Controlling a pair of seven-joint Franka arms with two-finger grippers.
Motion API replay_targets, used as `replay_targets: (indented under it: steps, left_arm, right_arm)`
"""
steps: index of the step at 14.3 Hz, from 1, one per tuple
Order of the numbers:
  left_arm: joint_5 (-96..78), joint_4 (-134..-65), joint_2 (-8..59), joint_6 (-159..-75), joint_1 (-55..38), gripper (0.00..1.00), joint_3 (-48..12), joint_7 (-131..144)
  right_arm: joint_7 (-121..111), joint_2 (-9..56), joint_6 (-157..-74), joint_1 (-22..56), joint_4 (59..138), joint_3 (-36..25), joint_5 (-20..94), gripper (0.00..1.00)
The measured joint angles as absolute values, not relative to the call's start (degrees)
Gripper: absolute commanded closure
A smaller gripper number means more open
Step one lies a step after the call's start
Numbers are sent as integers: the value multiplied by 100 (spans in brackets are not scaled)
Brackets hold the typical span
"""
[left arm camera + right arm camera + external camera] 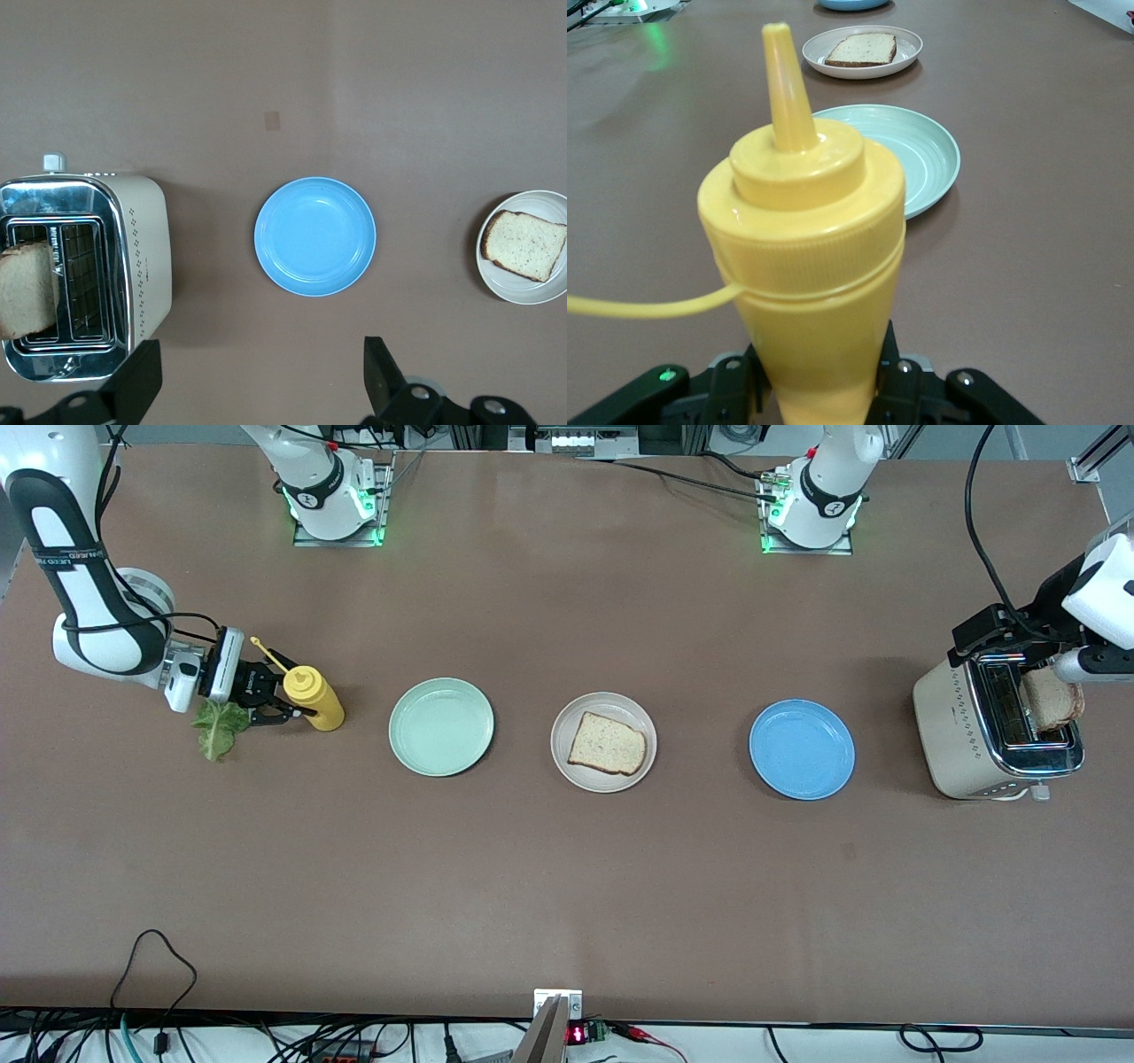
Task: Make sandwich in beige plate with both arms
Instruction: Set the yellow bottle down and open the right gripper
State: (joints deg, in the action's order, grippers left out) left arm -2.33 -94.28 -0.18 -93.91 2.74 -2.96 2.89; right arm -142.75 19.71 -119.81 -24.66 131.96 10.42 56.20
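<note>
At the right arm's table end: right gripper (282, 710), fingers closed around yellow squeeze bottle (314, 698); lettuce leaf (217, 727) beside it. Beige plate (563, 753) with toast slice (607, 743) mid-table. Left gripper (257, 376), jaws wide, above toaster (959, 731).

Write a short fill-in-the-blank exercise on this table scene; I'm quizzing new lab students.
1. The single slice of toast lies on the round ___ plate.
2. The right hand closes around the yellow ___ bottle.
3. The second bread slice sticks out of the cream ___.

Missing: beige; squeeze; toaster
</note>
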Motion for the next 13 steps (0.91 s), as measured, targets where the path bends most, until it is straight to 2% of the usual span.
replay_targets:
  steps: [2, 4, 5, 13]
  left_arm:
    - [-233, -9428, -18, -9422, 274, 0, -296, 289]
    - [-233, -9429, -18, -9426, 274, 0, -298, 289]
    - [-233, -9429, -18, -9428, 274, 0, -298, 289]
    - [-233, -9428, -19, -9433, 273, 0, -307, 289]
  right_arm:
    - [-14275, 1977, -11985, -2469, 13196, 1042, 5620, 33]
    - [-14275, 1978, -11985, -2497, 13196, 1043, 5620, 9]
    - [-14276, 1976, -11981, -2528, 13191, 1043, 5620, 0]
    - [-14475, 1955, -11745, -3070, 13144, 1043, 5427, 0]
